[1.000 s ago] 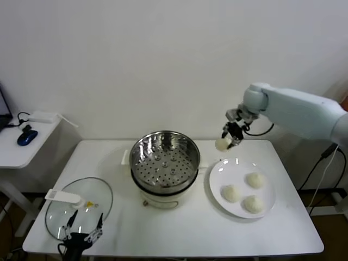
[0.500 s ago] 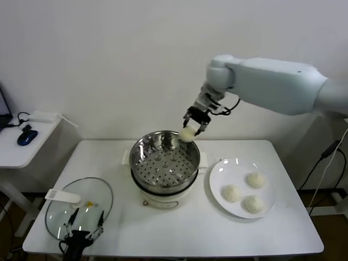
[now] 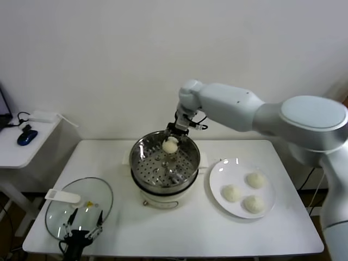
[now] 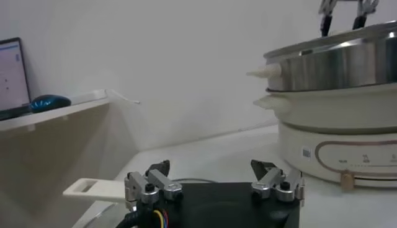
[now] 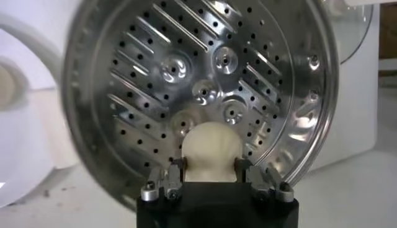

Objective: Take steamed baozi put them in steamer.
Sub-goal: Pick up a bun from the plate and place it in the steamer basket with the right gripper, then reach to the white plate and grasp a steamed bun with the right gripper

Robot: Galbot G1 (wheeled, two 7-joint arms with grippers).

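My right gripper (image 3: 171,142) is shut on a cream-white baozi (image 3: 171,145) and holds it over the back part of the steel steamer (image 3: 140,149), just above its perforated bottom. In the right wrist view the baozi (image 5: 209,149) sits between the fingers with the empty steamer bottom (image 5: 205,74) beyond it. Three more baozi (image 3: 255,180) (image 3: 231,192) (image 3: 253,204) lie on the white plate (image 3: 217,174) right of the steamer. My left gripper (image 3: 81,234) is open and parked at the table's front left, over the glass lid; it also shows in the left wrist view (image 4: 214,183).
The glass lid (image 3: 60,209) with a white handle lies front left on the white table (image 3: 190,234). A side table (image 3: 16,149) with a blue mouse (image 3: 26,137) stands at far left. The steamer's pot base (image 4: 335,133) shows in the left wrist view.
My right arm has swung left from above the plate to over the steamer, carrying the baozi, and has come down into the basket's mouth. The left arm has not moved.
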